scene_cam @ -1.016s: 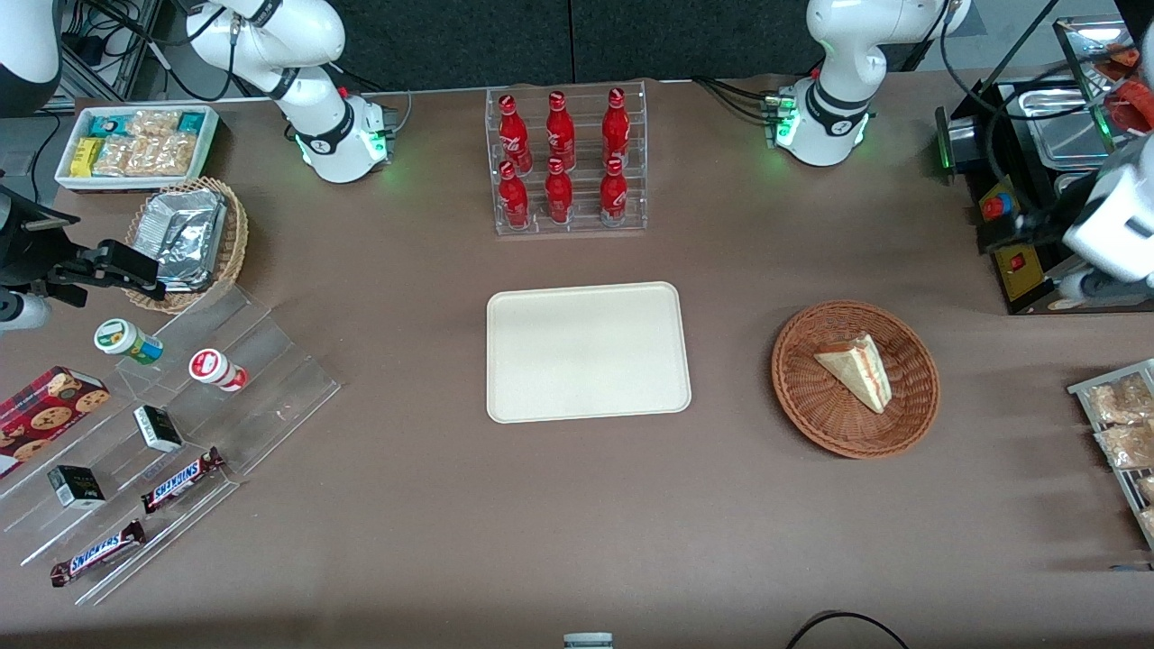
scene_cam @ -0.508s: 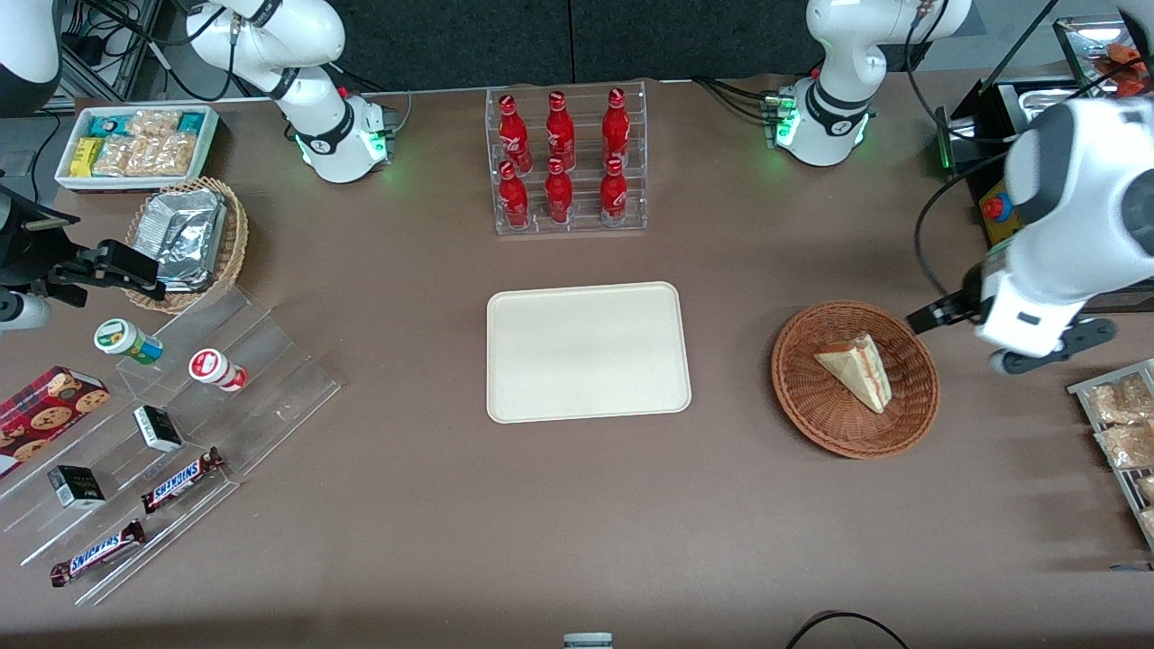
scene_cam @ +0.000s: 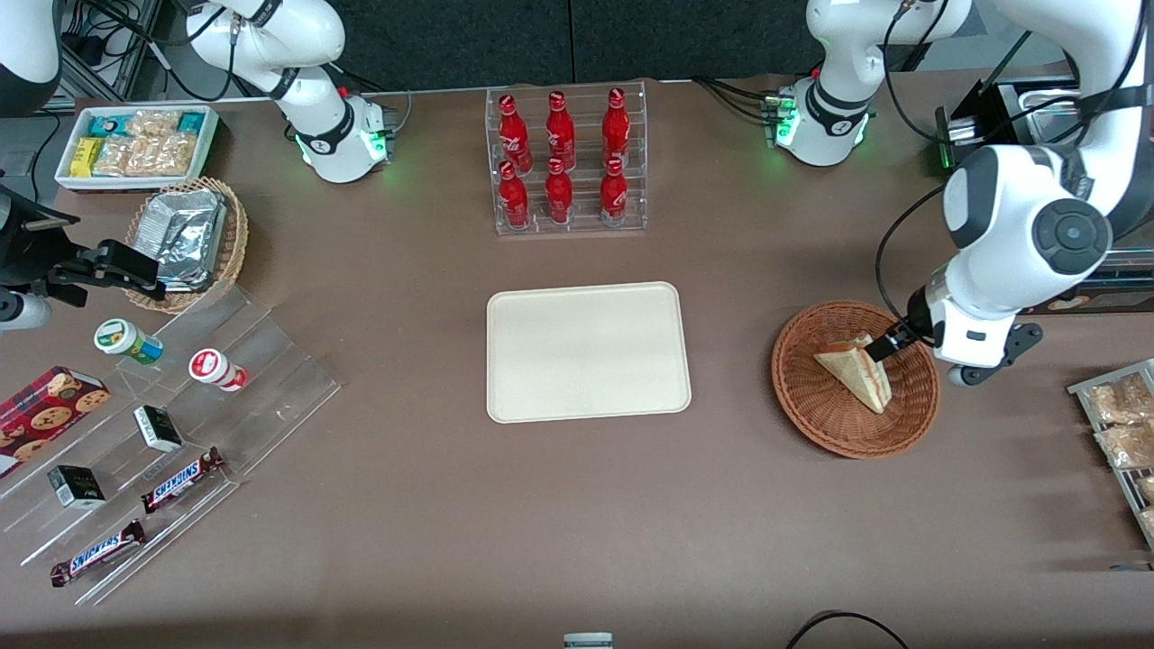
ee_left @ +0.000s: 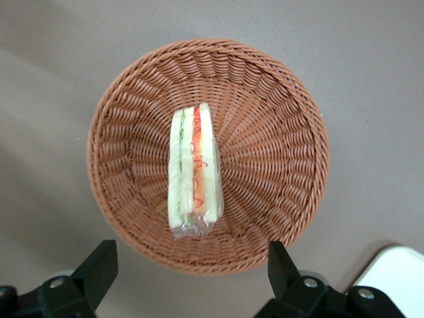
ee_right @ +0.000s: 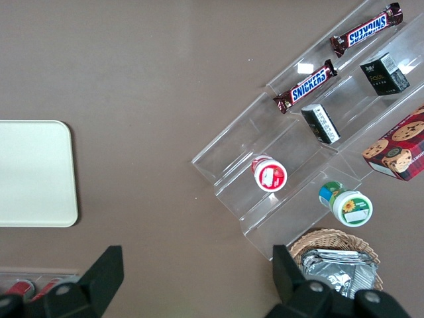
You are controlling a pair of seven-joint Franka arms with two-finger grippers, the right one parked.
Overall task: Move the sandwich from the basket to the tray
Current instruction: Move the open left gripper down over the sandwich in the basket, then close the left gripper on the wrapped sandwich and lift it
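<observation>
The sandwich point(scene_cam: 856, 370), a plastic-wrapped white wedge with red filling, lies in the round reddish-brown wicker basket point(scene_cam: 847, 437). The cream tray point(scene_cam: 586, 351) lies flat at the table's middle, bare. My left gripper point(scene_cam: 888, 347) hovers over the basket's rim on the working arm's side, well above the sandwich. In the left wrist view the gripper point(ee_left: 191, 265) is open and empty. Its black fingers point(ee_left: 99, 265) stand wide apart over the basket point(ee_left: 278, 132) rim, with the sandwich point(ee_left: 193, 169) just ahead of them. A tray corner point(ee_left: 397, 278) shows there too.
A clear rack of red bottles point(scene_cam: 566, 162) stands farther from the camera than the tray. A rack of snack bags point(scene_cam: 1122, 433) and a black appliance point(scene_cam: 1037, 135) flank the basket. A clear stepped shelf point(scene_cam: 162, 424), foil-packet basket point(scene_cam: 189, 239) and white bin point(scene_cam: 135, 144) lie toward the parked arm's end.
The left arm has swung in from the working arm's end of the table, and its gripper now hangs over the basket beside the sandwich. Sandwich, basket and tray have not moved.
</observation>
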